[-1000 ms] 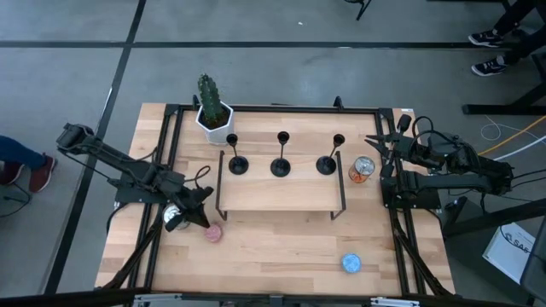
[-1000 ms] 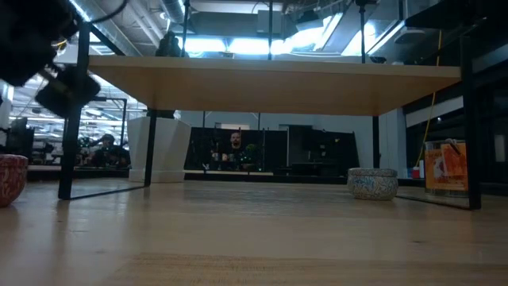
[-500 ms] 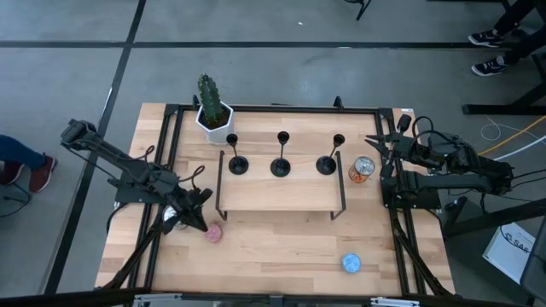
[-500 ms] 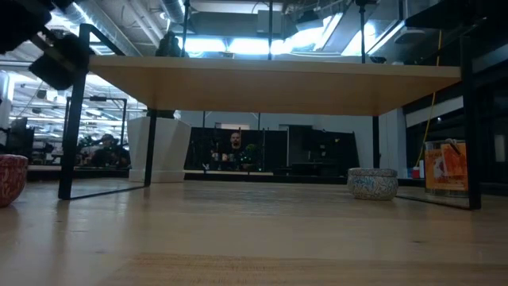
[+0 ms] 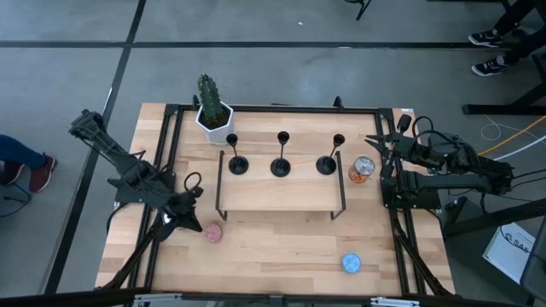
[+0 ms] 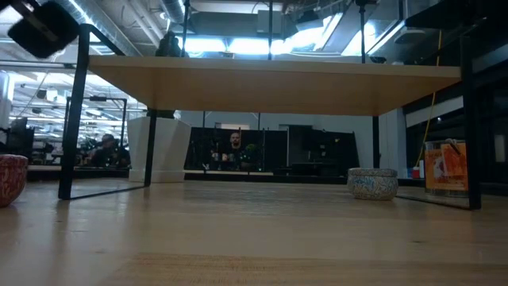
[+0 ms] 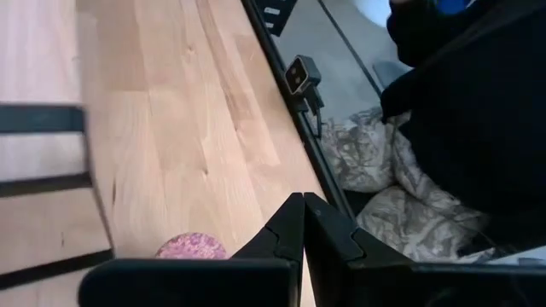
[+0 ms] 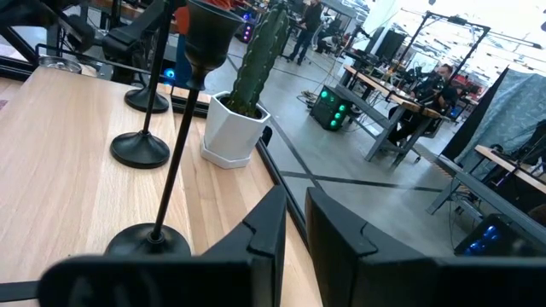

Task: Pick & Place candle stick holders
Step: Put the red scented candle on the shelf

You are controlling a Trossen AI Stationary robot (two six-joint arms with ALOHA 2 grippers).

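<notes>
Three black candle stick holders [image 5: 237,164] [image 5: 280,166] [image 5: 326,164] stand upright in a row, on their round bases, on a raised wooden shelf [image 5: 281,194]. The right wrist view shows the nearest holder [image 8: 175,162] close by. My left gripper [image 5: 191,225] hovers shut and holding nothing at the table's left, beside a pink tin [image 5: 213,232]. In its wrist view my left gripper [image 7: 303,203] has the pink tin [image 7: 190,247] to the left of its fingers. My right gripper [image 5: 374,141] waits at the far right, right of the shelf. In its wrist view my right gripper [image 8: 295,223] shows a narrow gap and nothing between its fingers.
A potted cactus [image 5: 212,111] stands at the far left by the shelf. A metal can [image 5: 362,169] stands right of the shelf and a blue tin [image 5: 351,263] lies near the front right. A grey tin [image 5: 169,222] shows partly under my left arm. Black frame rails run along the table's sides.
My left gripper has risen, staying shut, and has drawn back a little toward the table's left edge as the arm swung. In the low view it has climbed to the picture's top left corner. Nothing else has moved.
</notes>
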